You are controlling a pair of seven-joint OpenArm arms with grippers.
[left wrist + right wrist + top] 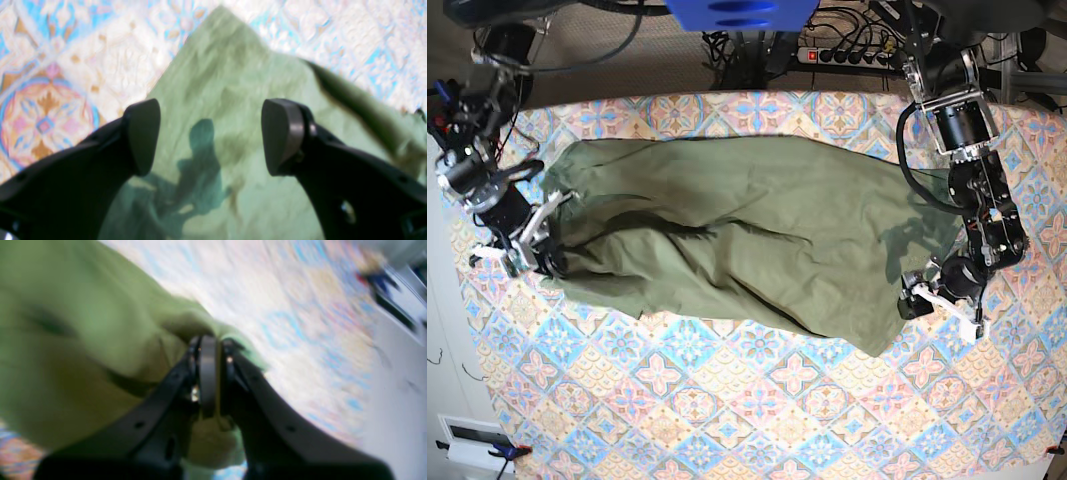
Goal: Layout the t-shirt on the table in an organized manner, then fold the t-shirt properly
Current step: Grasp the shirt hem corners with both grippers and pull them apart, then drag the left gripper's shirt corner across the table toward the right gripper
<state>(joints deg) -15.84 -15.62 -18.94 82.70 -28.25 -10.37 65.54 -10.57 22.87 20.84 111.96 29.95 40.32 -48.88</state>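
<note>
The olive-green t-shirt [747, 240] lies wrinkled and spread across the patterned table [777, 400], reaching from the left side to the right side. My right gripper [552, 258] is at the shirt's left edge. In the right wrist view this right gripper [208, 346] is shut on a bunched fold of the t-shirt [83, 323]. My left gripper [924, 303] hovers at the shirt's lower right corner. In the left wrist view the left gripper [213, 136] stands open above the t-shirt [227, 83], with nothing between its fingers [143, 136].
A power strip [847, 55] and cables lie beyond the table's far edge, with a blue object [742, 12] at the top centre. The table's left edge runs close to my right arm. Bare patterned cloth [83, 66] surrounds the shirt in front and to the right.
</note>
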